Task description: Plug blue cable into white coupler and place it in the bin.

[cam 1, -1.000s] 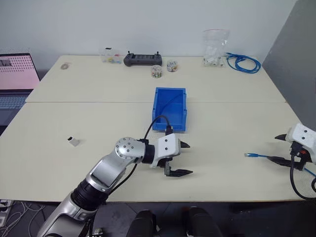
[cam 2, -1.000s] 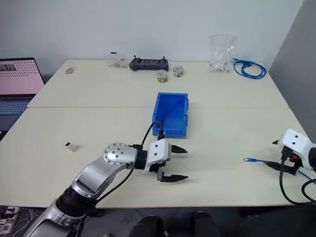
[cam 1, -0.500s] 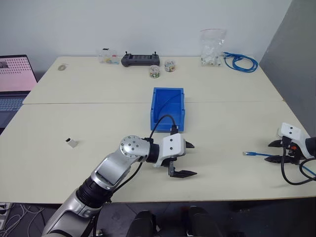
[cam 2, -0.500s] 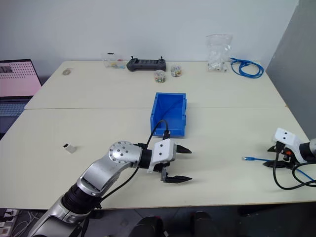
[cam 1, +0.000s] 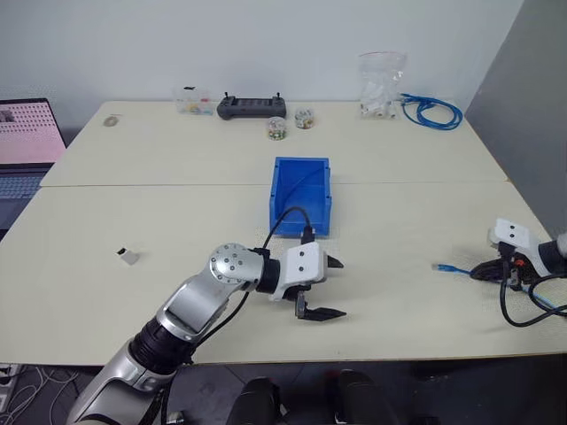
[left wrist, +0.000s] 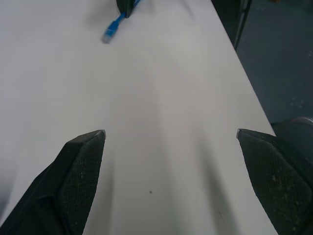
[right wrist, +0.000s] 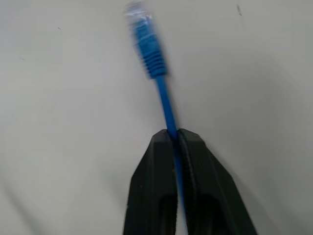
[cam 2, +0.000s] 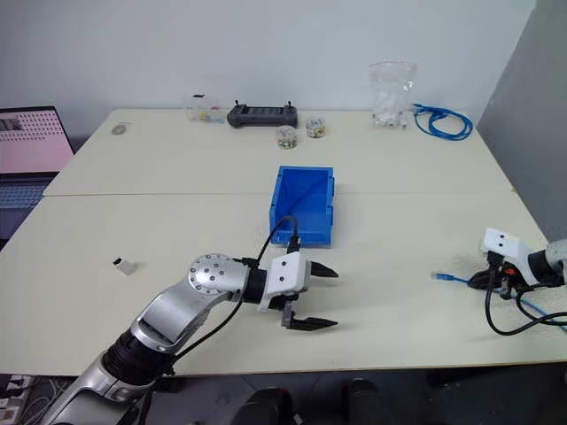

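Right gripper (right wrist: pixel 175 134) came down since the earlier frame, jaws now clamped on the blue cable (right wrist: pixel 161 90) just behind its plug, near the beige surface (cam 1: pixel 177 221) edge by a grey wall. Left gripper (cam 1: pixel 330 288) jaws wide apart, nothing between. Bin (cam 1: pixel 300 197) beyond the left jaws; white coupler (cam 1: pixel 128 257) well apart. Controller (cam 1: pixel 243 106), jars, bag along the far side.

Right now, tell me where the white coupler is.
The white coupler lies on the table's left side, apart from everything, left of the left gripper.
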`<control>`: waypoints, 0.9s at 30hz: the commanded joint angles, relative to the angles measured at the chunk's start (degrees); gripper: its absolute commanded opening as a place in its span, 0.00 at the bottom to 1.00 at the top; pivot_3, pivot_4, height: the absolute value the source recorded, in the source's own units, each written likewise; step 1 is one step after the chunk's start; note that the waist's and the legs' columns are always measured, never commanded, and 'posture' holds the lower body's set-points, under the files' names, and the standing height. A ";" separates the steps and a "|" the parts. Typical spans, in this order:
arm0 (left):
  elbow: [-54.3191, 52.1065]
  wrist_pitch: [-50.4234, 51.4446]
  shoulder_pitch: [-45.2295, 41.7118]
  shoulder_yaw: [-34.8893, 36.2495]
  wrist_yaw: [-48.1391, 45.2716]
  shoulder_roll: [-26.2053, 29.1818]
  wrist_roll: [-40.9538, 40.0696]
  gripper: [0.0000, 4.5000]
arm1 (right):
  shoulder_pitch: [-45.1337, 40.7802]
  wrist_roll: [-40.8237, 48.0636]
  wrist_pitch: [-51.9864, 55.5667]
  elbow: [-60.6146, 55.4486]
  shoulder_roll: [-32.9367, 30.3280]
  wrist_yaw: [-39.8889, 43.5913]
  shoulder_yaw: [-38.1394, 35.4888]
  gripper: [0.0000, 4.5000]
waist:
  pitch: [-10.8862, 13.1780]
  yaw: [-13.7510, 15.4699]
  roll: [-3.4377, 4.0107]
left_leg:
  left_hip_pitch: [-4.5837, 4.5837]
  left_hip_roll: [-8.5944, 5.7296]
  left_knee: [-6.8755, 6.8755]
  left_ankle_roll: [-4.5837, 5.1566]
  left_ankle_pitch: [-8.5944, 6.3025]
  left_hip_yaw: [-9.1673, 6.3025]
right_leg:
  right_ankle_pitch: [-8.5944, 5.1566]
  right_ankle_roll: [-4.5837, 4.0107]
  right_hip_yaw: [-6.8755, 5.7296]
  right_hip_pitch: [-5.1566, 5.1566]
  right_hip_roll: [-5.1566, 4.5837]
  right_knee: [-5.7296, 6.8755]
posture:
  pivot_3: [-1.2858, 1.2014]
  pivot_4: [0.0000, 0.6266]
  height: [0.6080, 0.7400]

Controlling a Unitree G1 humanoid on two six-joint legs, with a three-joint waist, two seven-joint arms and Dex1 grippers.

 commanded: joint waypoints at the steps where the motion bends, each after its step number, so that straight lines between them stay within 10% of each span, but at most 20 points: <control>1: -2.31 -1.88 2.38 3.60 -0.43 2.95 0.01 1.00 | 1.62 4.06 5.12 -12.25 0.44 4.94 -0.18 0.00 | 0.00 -0.14 0.01 | 0.00 0.02 0.00 0.00 0.00 0.00 | 0.00 0.00 0.01 0.00 0.00 0.01 | 0.52 0.24 1.00; 12: -6.15 -3.34 17.17 16.21 -0.14 13.38 -2.10 1.00 | -0.83 5.72 14.75 -41.55 13.62 0.67 12.09 0.00 | 0.02 -0.16 0.02 | -0.08 0.03 -0.01 0.00 -0.01 -0.11 | -0.14 0.24 -0.10 -0.10 -0.04 -0.01 | 0.52 0.24 1.00; 27: 1.36 -13.38 28.77 27.93 1.43 20.52 0.06 1.00 | -18.60 -1.78 13.61 -18.16 37.91 -4.59 23.07 0.00 | 0.07 0.45 0.05 | -0.18 -0.03 -0.03 0.00 -0.01 -0.21 | 0.03 -0.07 -0.24 -0.21 -0.11 -0.01 | 0.52 0.24 1.00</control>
